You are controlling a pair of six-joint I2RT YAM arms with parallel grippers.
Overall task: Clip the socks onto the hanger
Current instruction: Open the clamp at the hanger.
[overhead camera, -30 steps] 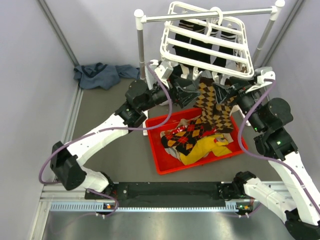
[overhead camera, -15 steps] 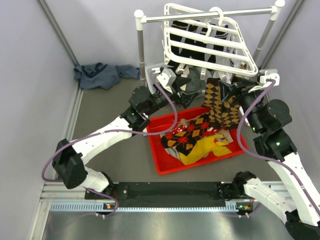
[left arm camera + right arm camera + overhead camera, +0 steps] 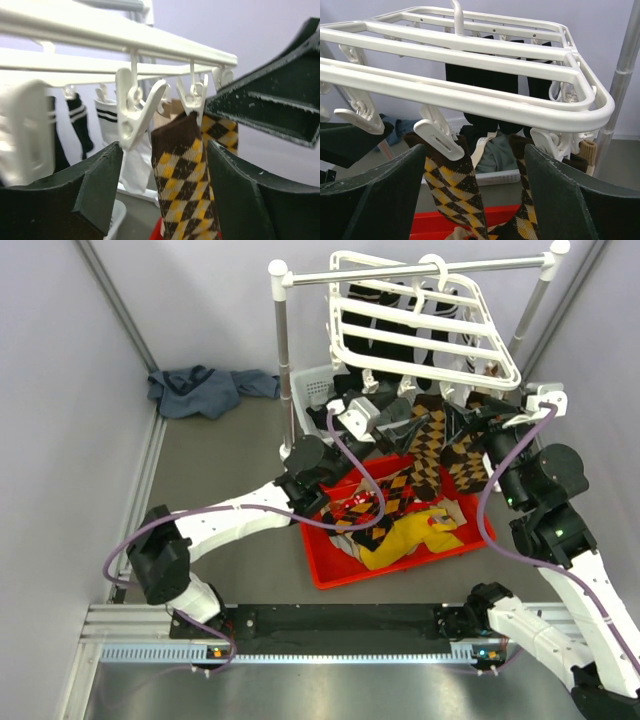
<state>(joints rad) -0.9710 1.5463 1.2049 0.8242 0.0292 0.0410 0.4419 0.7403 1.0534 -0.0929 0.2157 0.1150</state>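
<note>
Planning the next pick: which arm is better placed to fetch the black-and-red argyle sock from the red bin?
Left, probably. The black-and-red argyle sock lies in the red bin's left half, below the open left gripper; the open right gripper sits beyond the hanging brown socks.

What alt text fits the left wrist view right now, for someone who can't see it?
A brown-and-yellow argyle sock hangs from a small white clip under the white hanger, between the dark fingers of the open left gripper. An empty clip dangles just left of it, with white striped socks behind.
</note>
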